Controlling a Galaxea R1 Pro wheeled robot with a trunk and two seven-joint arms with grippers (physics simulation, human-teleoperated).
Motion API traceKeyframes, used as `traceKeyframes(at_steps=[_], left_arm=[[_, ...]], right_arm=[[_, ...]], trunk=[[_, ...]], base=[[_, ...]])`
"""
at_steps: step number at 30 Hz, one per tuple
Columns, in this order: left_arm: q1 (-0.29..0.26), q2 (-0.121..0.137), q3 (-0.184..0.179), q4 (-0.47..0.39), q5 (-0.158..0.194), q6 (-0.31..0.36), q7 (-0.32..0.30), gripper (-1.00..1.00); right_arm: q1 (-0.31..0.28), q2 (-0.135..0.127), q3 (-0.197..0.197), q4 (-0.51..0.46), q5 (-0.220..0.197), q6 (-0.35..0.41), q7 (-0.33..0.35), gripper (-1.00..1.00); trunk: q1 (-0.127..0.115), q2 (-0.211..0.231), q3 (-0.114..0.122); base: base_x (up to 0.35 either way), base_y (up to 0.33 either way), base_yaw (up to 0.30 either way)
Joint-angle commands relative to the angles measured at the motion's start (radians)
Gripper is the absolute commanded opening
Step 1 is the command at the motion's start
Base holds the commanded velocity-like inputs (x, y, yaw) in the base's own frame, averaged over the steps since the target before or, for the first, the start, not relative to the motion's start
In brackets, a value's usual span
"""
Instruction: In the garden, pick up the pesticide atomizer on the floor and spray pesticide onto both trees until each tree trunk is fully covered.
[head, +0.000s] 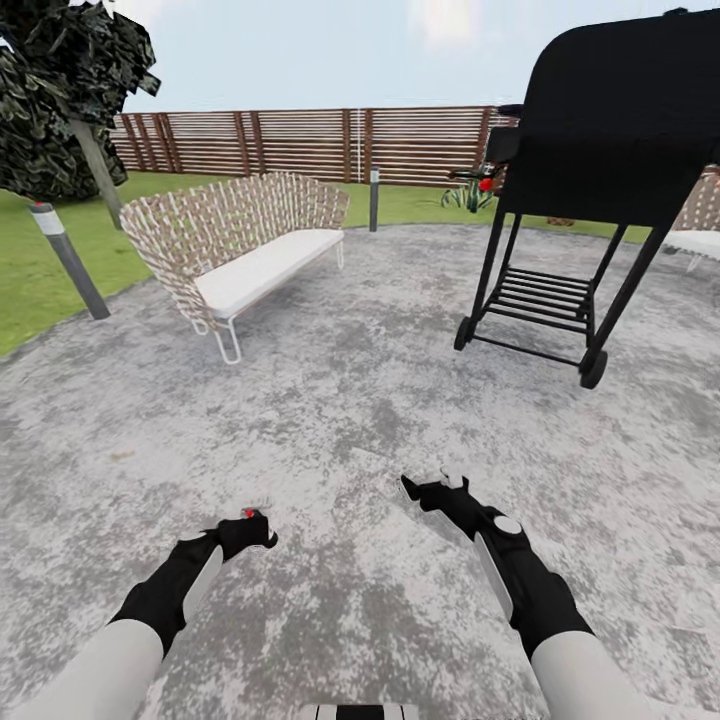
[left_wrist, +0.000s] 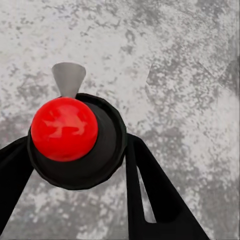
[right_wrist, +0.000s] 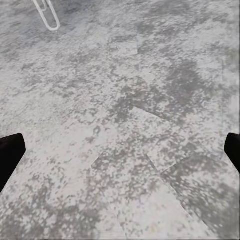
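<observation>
Left gripper (left_wrist: 80, 150) is clamping the pesticide atomizer (left_wrist: 75, 142), seemingly upright with its grey nozzle (left_wrist: 68, 77) pointing toward the wicker bench (head: 240, 250); right gripper (right_wrist: 120, 150) is hanging spread, holding nothing, over the paving (head: 360, 400).

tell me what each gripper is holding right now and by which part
The left gripper is shut on a black bottle with a red cap, its jaws clamping the round body just below the cap. The right gripper holds nothing; its jaws stand wide apart over the paving.
</observation>
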Motion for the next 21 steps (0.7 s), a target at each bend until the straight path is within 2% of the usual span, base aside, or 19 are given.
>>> traceKeyframes(at_steps=[1, 12, 21], left_arm=[[0.0, 0.001, -0.004, -0.002, 0.011, 0.006, 0.002, -1.0], [0.003, -0.004, -0.006, -0.004, 0.008, 0.0, 0.002, -1.0], [0.003, -0.005, -0.006, -0.005, 0.008, 0.005, 0.001, -1.0]], right_arm=[[0.0, 0.001, -0.001, -0.009, -0.001, 0.008, 0.003, 1.0], [0.0, -0.001, -0.003, -0.021, 0.0, 0.029, 0.003, 1.0], [0.0, -0.001, -0.003, -0.022, 0.0, 0.029, 0.002, 1.0]], trunk=[[-0.004, 0.007, 0.003], [-0.004, 0.007, 0.01], [-0.004, 0.007, 0.016]], base=[[0.0, 0.0, -0.291], [0.0, 0.009, -0.292], [-0.052, 0.249, -0.292]])
